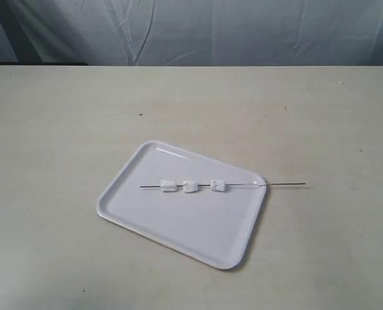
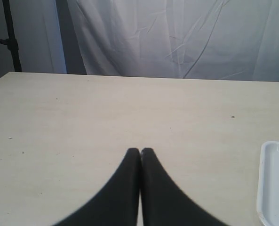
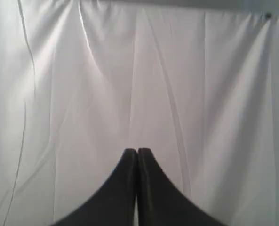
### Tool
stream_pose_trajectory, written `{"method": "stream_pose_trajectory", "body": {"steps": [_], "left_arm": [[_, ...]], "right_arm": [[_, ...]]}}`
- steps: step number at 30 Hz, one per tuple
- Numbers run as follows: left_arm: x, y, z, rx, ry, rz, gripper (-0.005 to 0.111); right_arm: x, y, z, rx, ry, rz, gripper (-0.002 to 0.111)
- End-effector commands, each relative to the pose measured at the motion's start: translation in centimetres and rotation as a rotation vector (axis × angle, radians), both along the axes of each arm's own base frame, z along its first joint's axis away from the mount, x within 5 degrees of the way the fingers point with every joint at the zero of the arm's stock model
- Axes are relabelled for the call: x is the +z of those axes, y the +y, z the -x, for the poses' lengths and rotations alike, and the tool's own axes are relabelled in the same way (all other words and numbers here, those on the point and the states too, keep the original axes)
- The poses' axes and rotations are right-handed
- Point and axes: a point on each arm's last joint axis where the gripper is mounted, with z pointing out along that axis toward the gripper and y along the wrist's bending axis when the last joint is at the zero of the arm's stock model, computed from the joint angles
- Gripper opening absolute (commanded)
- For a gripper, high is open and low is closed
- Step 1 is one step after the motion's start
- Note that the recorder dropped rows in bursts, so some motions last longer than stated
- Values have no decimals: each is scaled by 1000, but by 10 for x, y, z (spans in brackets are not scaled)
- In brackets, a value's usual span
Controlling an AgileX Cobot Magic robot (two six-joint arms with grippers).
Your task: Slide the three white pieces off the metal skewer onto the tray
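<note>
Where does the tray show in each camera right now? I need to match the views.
Exterior view: tray mid-picture, skewer across it.
Left wrist view: only a corner, cut off by the picture's edge.
Right wrist view: not in it.
Shared landmark: the white curtain, in all three.

A: Setting?
B: Staged test bench, lab or studio type. Wrinkled white cloth backdrop hangs along the far edge of a plain pale-beige laminate bench.
A: Else?
B: Thin black upright stand past one far corner.
</note>
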Motion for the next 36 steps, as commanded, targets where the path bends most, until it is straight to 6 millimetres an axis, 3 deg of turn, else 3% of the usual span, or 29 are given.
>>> {"method": "stream_pose_trajectory", "body": {"steps": [1, 5, 9, 12, 16, 19, 23, 28, 36], "left_arm": [[0, 0, 0, 5, -11, -3, 0], [0, 0, 0, 5, -11, -3, 0], [0, 0, 0, 5, -11, -3, 0], [0, 0, 0, 5, -11, -3, 0], [0, 0, 0, 5, -11, -3, 0], [0, 0, 0, 5, -11, -3, 0], [0, 0, 0, 5, -11, -3, 0], [0, 0, 0, 5, -11, -3, 0], [0, 0, 0, 5, -11, -3, 0]], "right_arm": [[3, -2, -35, -23, 382, 9, -1], [-3, -5, -75, -63, 634, 50, -1], [-23, -5, -116, -51, 887, 170, 2], [-46, 2, -145, 51, 1033, 223, 17], [-92, 6, -186, 143, 1285, 255, 44], [-125, 13, -209, 215, 1430, 323, 49], [-156, 40, -222, 434, 1494, 629, 46], [-186, 77, -228, 702, 1440, 1032, 46], [-212, 101, -258, 799, 1503, 1206, 46]]}}
